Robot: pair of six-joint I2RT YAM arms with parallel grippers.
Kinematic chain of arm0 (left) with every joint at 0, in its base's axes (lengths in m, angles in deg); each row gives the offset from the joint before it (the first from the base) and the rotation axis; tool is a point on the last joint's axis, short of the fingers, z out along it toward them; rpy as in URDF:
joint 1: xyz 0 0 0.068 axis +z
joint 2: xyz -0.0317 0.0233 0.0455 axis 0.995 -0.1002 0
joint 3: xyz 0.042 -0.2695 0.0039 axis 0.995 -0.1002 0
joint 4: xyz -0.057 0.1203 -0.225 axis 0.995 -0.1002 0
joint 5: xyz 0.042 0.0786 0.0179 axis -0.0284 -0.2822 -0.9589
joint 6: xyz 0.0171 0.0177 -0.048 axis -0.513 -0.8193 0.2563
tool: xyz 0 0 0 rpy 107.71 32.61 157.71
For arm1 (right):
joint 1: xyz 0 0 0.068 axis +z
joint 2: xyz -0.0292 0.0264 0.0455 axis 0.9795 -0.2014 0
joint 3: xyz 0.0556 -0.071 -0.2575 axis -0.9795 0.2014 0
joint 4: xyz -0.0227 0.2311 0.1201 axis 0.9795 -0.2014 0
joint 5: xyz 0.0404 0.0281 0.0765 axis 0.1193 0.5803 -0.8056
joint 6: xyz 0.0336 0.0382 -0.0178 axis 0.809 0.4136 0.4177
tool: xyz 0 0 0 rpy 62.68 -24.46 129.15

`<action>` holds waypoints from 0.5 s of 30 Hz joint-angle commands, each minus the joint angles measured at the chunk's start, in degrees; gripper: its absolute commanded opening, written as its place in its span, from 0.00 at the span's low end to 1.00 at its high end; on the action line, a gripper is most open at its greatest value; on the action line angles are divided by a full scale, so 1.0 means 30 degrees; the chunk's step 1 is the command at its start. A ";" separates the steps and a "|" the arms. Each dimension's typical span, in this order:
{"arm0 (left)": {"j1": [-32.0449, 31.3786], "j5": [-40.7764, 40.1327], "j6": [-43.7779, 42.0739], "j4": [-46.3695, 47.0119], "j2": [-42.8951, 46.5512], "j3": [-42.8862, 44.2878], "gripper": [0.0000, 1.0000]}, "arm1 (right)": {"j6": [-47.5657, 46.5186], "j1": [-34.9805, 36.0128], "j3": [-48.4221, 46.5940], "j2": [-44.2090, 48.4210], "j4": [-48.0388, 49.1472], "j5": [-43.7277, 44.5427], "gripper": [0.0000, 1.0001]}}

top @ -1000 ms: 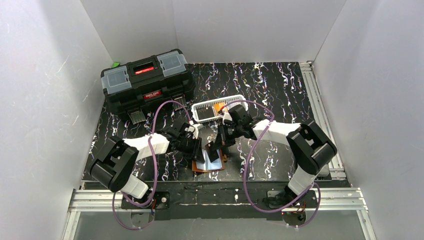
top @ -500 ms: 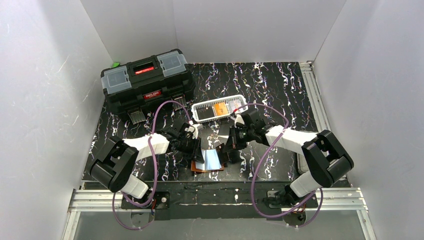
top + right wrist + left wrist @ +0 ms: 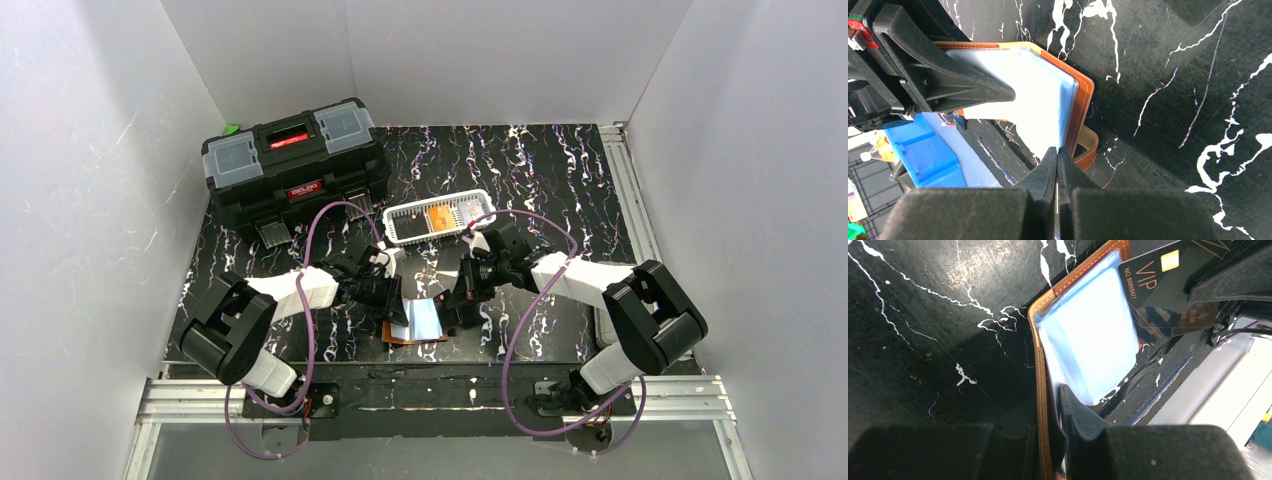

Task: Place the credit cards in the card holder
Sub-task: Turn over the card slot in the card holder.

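Note:
The brown leather card holder [image 3: 432, 337] lies open near the table's front edge, its clear sleeves [image 3: 1093, 340] facing up. My left gripper [image 3: 1048, 400] is shut on the holder's left cover [image 3: 1040, 390], the stitched brown edge pinched between the fingers. My right gripper [image 3: 1056, 152] is shut on a dark credit card [image 3: 1168, 285] marked VIP, held edge-on at the right side of the holder [image 3: 1083, 100], beside its snap tab [image 3: 1088, 150]. The card's corner overlaps the sleeves. More credit cards [image 3: 440, 218], orange ones, sit in the white basket.
A white slotted basket [image 3: 405, 228] stands just behind the two grippers. A big black toolbox [image 3: 295, 160] fills the back left. White walls close in three sides, and a metal rail [image 3: 640, 220] runs along the right edge.
My right gripper has shifted right with the dark card, from over the holder to its right side, uncovering the shiny sleeves. The left jaws closed a little on the cover.

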 commanded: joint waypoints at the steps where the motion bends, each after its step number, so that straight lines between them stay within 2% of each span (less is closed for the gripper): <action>1: -0.0090 -0.0823 -0.0164 -0.0963 0.0307 -0.0578 0.14 | 0.0018 0.0002 0.0421 0.0135 0.0152 -0.0078 0.01; 15: -0.0089 -0.0699 -0.0057 -0.0852 0.0356 -0.0602 0.14 | -0.0134 -0.0057 0.0567 0.0332 -0.0215 -0.0031 0.01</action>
